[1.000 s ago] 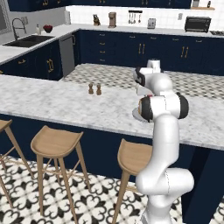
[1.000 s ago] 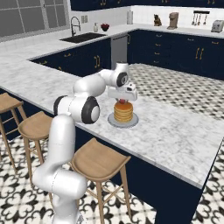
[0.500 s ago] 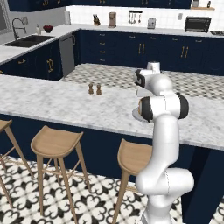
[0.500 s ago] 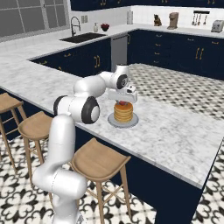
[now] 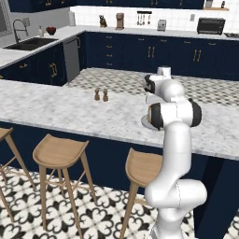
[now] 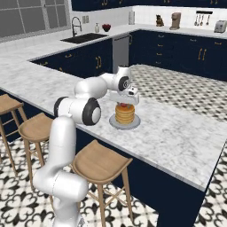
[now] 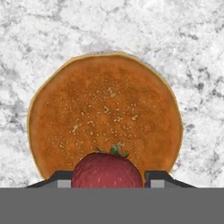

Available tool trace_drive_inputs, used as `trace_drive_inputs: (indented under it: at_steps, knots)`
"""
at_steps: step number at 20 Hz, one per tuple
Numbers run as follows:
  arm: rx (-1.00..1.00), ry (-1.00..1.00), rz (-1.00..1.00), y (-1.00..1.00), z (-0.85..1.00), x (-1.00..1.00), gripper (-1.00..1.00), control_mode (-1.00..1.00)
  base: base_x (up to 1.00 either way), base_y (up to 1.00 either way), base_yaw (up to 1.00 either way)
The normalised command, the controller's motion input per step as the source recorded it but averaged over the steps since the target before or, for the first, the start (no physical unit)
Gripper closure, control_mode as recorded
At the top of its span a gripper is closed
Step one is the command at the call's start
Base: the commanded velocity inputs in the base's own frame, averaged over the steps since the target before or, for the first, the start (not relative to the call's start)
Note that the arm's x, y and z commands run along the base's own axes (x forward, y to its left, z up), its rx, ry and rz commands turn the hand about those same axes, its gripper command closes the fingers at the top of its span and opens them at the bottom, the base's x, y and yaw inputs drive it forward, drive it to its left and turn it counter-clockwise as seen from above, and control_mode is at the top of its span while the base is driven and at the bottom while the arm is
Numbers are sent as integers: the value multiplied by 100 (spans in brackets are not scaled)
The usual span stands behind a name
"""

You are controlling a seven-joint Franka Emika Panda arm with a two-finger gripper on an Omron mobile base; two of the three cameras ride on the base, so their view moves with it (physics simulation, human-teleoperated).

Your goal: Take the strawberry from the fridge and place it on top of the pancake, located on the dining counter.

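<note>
Two fingertips (image 7: 61, 177) of mine flank the strawberry (image 7: 106, 171), one on each side; whether they pinch it or have let go I cannot tell. Compared with half a second ago, my arm and the scene look almost unchanged in both base views. My gripper (image 6: 125, 98) hangs right over the pancake (image 6: 125, 113), and the red berry sits at the top of the stack, toward the nearer edge of the golden disc. The pale plate (image 6: 114, 124) under the stack rests on the dining counter (image 6: 177, 133), well in from its near edge. Bare marble stretches to the right. Two small shakers (image 5: 101, 95) stand apart to the left, and stools (image 5: 59, 151) line the near side.
</note>
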Motion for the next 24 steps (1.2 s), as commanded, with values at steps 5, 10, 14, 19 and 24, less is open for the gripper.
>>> trace_drive_inputs:
  at_steps: [5,10,14,19,24]
  knots:
    - [0,0,0,0,8,-6,-100,-100,0,0,0]
    - [0,-2,0,0,33,-9,-100,-100,0,0,0]
    - [0,-10,0,0,49,-28,-100,-100,0,0,0]
    - [0,-7,0,0,36,-71,-100,-100,0,0,0]
    - [0,-8,0,0,28,-96,-100,-100,0,0,0]
